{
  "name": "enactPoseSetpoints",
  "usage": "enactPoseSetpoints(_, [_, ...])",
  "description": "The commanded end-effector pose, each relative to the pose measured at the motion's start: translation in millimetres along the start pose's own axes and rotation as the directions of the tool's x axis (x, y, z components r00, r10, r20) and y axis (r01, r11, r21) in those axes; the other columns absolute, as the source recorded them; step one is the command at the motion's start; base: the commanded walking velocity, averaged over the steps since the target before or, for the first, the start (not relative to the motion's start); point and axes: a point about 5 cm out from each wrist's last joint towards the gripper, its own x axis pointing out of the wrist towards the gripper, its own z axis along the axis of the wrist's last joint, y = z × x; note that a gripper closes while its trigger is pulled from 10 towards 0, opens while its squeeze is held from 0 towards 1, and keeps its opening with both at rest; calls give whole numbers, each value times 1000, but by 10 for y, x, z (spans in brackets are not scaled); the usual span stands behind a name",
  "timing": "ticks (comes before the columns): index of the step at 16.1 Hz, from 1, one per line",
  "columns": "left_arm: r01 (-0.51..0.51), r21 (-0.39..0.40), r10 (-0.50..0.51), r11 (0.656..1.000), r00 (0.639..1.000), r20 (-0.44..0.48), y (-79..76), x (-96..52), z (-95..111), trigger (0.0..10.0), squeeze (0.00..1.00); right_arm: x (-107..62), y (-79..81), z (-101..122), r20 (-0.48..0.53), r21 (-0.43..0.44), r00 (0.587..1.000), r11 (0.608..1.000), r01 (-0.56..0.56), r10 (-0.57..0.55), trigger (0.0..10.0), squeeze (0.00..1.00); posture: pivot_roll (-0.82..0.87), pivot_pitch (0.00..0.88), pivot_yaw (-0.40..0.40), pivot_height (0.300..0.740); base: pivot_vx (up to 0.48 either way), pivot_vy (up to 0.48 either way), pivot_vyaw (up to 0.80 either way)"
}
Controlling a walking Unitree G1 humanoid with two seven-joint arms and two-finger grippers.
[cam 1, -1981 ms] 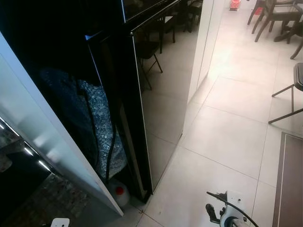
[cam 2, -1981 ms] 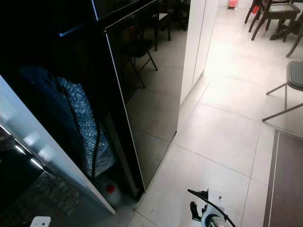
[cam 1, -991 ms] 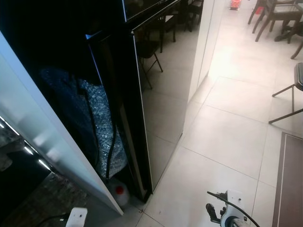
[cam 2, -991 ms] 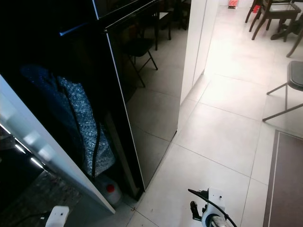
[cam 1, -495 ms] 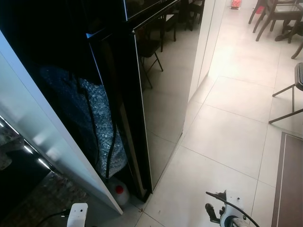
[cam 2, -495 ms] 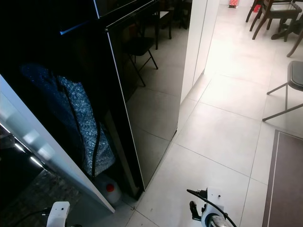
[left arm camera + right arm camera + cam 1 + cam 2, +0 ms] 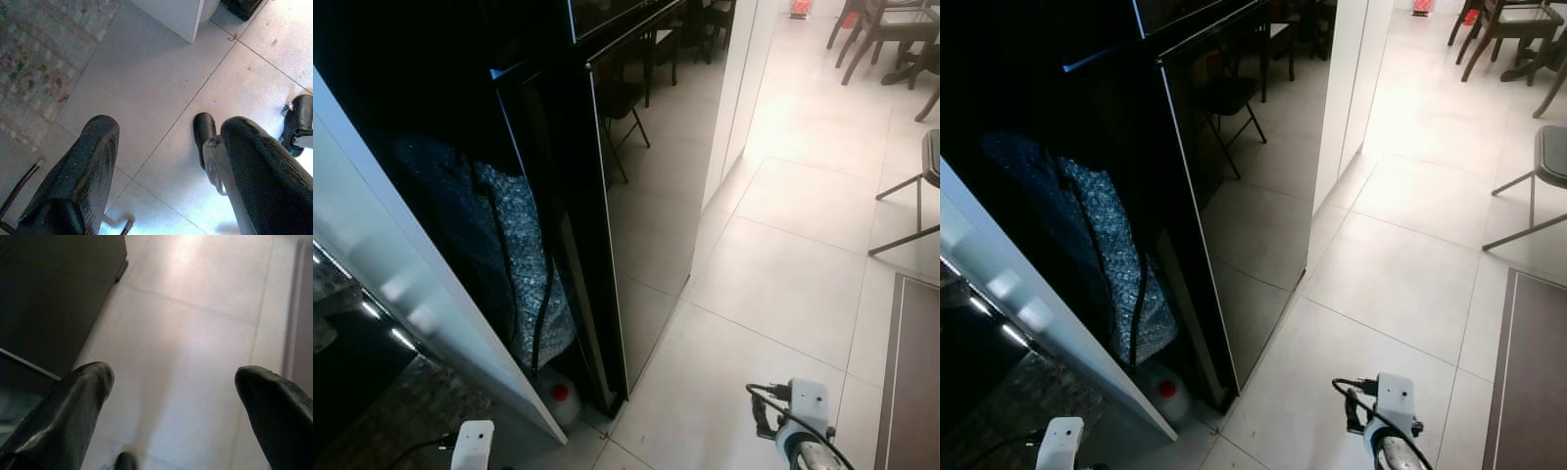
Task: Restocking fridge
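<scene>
Fridge (image 7: 636, 166): tall, glossy black, doors closed, stands ahead-left on pale tile floor (image 7: 773, 284), w/ white panel (image 7: 401, 284) at its left. Small white jug w/ red cap (image 7: 558, 397) at its base. Left gripper (image 7: 161, 161) and right gripper (image 7: 171, 401) both spread wide, nothing held, over floor.

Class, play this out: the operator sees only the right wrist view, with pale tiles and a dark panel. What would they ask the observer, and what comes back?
Operator: What is that dark panel?
Observer: A tall black fridge, doors shut.
Operator: Anything beside it?
Observer: A white bottle with a red cap stands on the floor by its base.
Operator: What is my left gripper doing?
Observer: The left gripper is open and empty, pointing down at the tiles.
</scene>
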Motion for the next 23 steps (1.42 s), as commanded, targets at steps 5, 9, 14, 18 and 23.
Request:
enactPoseSetpoints(5, [-8,-22,8,1000,1000,7,3,-5,-35,10000,0,-38,-40,116,166,-33,982,995,95,-89,10000,0,-125,0,54,740,0,0,0])
enactPoseSetpoints(9, [-5,-23,5,1000,1000,11,-3,-5,-41,10000,0,38,72,1079,554,-64,830,989,130,-73,10000,0,-128,0,51,740,0,0,0])
enactPoseSetpoints(14, [-5,-21,5,1000,1000,12,-2,-6,-48,10000,0,-202,323,1757,840,-140,539,984,111,59,10000,0,-127,1,51,740,0,0,0])
enactPoseSetpoints(18, [-7,-20,8,1000,1000,15,3,-7,-44,10000,0,-355,344,1857,887,-116,460,982,148,36,10000,0,-140,3,43,740,0,0,0])
enactPoseSetpoints(23, [-7,-35,7,999,1000,20,-3,-7,-45,10000,0,-456,247,1548,834,-143,550,980,139,44,10000,0,-143,3,31,740,0,0,0])
